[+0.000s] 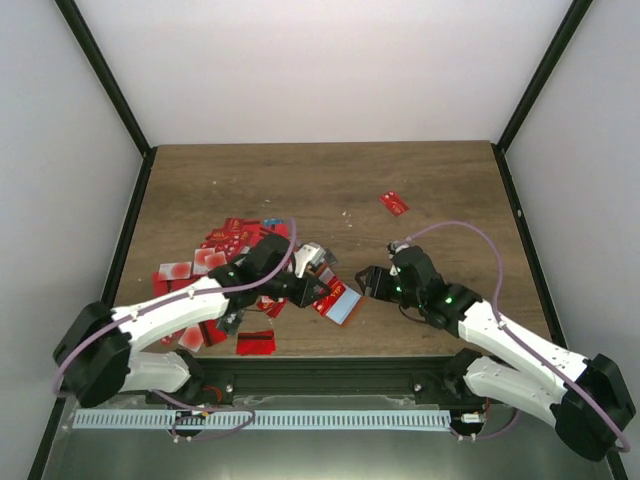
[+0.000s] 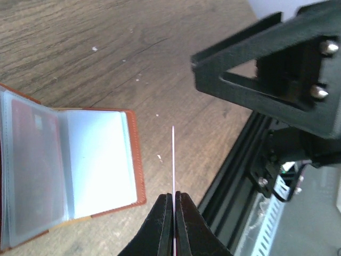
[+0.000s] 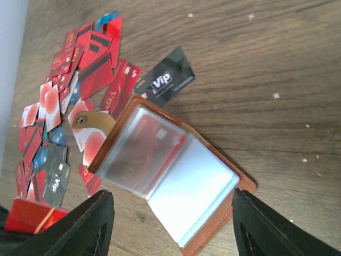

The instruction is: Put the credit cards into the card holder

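The left gripper point(image 2: 173, 201) pinched a credit card point(image 2: 173, 160) edge-on; the right gripper point(image 3: 173, 216) gaped empty. The card likely needed angling toward the card holder point(image 2: 96, 160) at nine o'clock.

"VIP" on black card point(image 3: 165, 81), "VIP" on dark card point(image 3: 55, 184)

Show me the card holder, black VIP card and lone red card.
card holder point(image 3: 192, 186), right wrist view, light blue panel
black VIP card point(image 3: 162, 81), right wrist view, logo
lone red card point(image 1: 394, 203), top external view, its middle
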Controlling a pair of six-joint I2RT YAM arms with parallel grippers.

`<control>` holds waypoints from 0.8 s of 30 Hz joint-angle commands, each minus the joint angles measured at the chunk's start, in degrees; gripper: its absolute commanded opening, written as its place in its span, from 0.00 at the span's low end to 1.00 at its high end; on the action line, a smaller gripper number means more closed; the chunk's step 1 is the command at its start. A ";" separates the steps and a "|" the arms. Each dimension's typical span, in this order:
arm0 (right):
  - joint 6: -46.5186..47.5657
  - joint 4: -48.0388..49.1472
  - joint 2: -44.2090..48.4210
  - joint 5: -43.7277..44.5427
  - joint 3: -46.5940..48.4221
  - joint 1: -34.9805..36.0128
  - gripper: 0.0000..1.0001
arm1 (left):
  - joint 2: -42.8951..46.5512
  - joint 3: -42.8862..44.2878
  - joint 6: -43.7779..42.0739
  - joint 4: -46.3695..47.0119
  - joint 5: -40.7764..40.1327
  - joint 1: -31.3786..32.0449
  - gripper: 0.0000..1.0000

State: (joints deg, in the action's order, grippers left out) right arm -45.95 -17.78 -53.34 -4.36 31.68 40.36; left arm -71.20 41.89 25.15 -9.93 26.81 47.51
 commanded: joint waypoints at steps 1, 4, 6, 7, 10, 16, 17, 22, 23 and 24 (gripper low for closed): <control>-5.09 0.07 0.62 2.95 -3.17 0.07 0.62 | -6.37 3.12 0.67 5.84 -2.00 0.38 0.04; -5.67 1.88 -0.73 1.74 -4.67 0.07 0.60 | -11.18 4.87 0.13 5.44 -3.45 0.39 0.04; -5.79 2.94 -1.85 0.91 -5.19 0.07 0.57 | -13.31 5.82 -0.31 5.36 -4.11 0.27 0.04; -5.81 3.62 -2.39 0.51 -5.39 0.07 0.56 | -14.10 6.10 -0.46 5.46 -4.39 0.24 0.04; -5.90 7.32 -3.66 -2.91 -6.98 0.07 0.50 | -16.48 6.62 -1.11 5.71 -4.99 -0.15 0.04; -6.24 14.30 -7.55 -8.47 -9.57 0.07 0.43 | -18.85 5.53 -2.70 6.75 -4.22 -1.66 0.04; -6.27 15.18 -8.21 -9.17 -9.81 0.08 0.42 | -18.99 5.42 -3.25 6.82 -4.02 -1.75 0.04; -6.35 18.39 -11.10 -11.49 -10.57 0.07 0.36 | -20.01 4.79 -4.79 7.41 -3.87 -2.51 0.04; -6.34 18.76 -11.52 -11.74 -10.66 0.07 0.36 | -20.15 4.75 -4.88 7.74 -3.87 -2.73 0.04; -6.48 19.12 -11.91 -11.81 -10.74 0.07 0.35 | -20.49 4.59 -5.16 8.07 -3.68 -3.01 0.04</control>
State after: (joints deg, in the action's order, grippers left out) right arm -52.16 -2.83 -64.03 -14.02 21.32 40.36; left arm -90.21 47.22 22.17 -4.56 22.57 45.43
